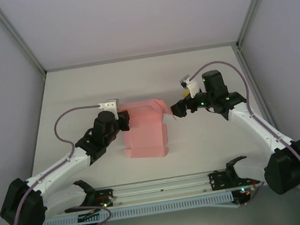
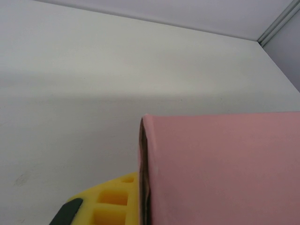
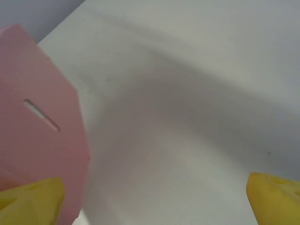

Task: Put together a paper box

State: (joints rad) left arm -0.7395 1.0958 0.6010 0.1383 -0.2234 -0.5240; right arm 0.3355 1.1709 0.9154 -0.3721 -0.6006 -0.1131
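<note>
In the overhead view the pink paper box [image 1: 144, 131] lies partly folded on the white worktop [image 1: 79, 89], near the middle of the frame, with one flap [image 1: 163, 108] raised at its upper right corner. The left pincer [image 1: 124, 120] meets the box's upper left edge. The right pincer [image 1: 176, 110] sits just right of the raised flap.

In the left wrist view the pink card covers the lower right of the frame. Its folded edge runs down at centre, and a yellow finger [image 2: 112, 201] lies tight against it from the left. The pincer is narrow, closed on the card.

In the right wrist view two yellow fingers [image 3: 28, 201] sit in the bottom corners, set wide apart with bare worktop between them. A pink panel with a short slit [image 3: 42, 116] stands at the left edge, just above the left-hand finger.
</note>
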